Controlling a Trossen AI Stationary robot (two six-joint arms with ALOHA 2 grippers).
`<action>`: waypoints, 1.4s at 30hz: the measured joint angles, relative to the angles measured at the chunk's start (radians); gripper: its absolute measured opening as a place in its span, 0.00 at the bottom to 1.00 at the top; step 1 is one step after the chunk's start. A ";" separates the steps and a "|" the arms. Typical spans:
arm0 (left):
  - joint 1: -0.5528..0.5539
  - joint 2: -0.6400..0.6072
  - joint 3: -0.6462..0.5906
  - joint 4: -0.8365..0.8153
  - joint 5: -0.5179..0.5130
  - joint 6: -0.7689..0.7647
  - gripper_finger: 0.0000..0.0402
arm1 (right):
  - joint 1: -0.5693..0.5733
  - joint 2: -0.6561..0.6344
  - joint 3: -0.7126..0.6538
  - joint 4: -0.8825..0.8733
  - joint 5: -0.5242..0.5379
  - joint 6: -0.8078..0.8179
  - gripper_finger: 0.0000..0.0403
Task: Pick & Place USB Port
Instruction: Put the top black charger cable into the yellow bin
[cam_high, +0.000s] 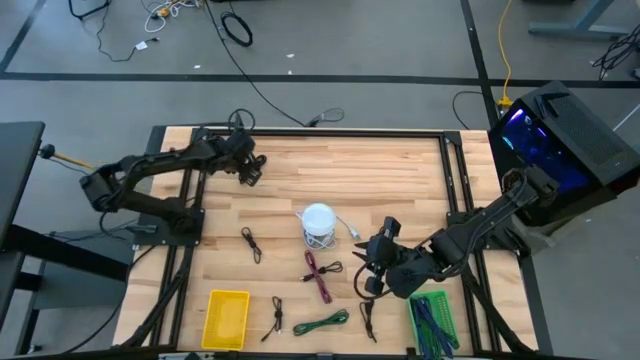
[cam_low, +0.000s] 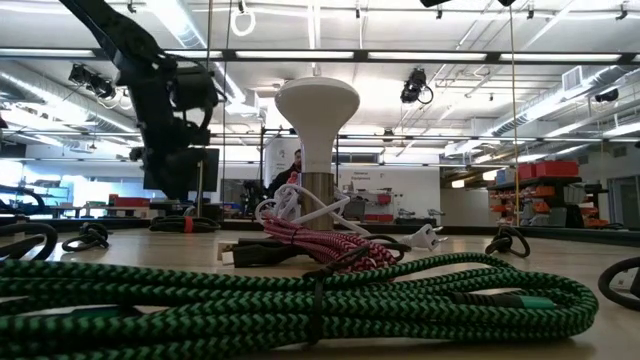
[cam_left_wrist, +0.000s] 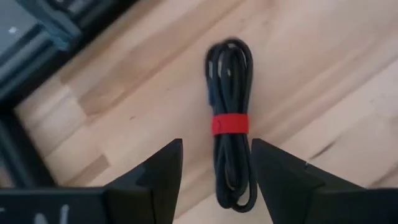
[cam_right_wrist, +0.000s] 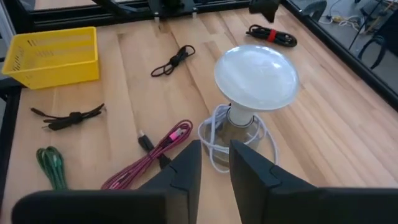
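Observation:
A black coiled USB cable (cam_left_wrist: 229, 87) with a red band lies flat on the wood near the table's far left. In the right wrist view the same cable (cam_right_wrist: 272, 35) shows beyond the lamp. My left gripper (cam_left_wrist: 214, 177) hangs open above it, one finger on each side of the coil's near end, touching nothing. In the high view this gripper (cam_high: 250, 168) covers most of the cable. My right gripper (cam_high: 375, 262) waits right of the middle, well above the table, its fingers (cam_right_wrist: 214, 167) a narrow gap apart and holding nothing.
A white lamp (cam_high: 318, 222) wrapped in white cable stands mid-table. A pink cable (cam_high: 322, 272), a green cable (cam_high: 322, 322) and several small black cables (cam_high: 250, 243) lie around it. A yellow bin (cam_high: 227, 318) and a green bin (cam_high: 435, 320) with blue cables sit at the near edge.

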 joint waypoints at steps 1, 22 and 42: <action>0.006 0.014 0.000 0.008 0.014 0.008 0.51 | -0.002 0.000 0.000 0.000 0.000 -0.003 0.20; 0.071 0.259 0.005 0.127 0.188 0.008 0.54 | -0.018 0.001 0.000 0.000 0.001 -0.049 0.20; -0.064 0.030 0.261 -0.390 0.233 -0.030 0.10 | -0.032 0.002 -0.105 0.177 0.002 -0.097 0.20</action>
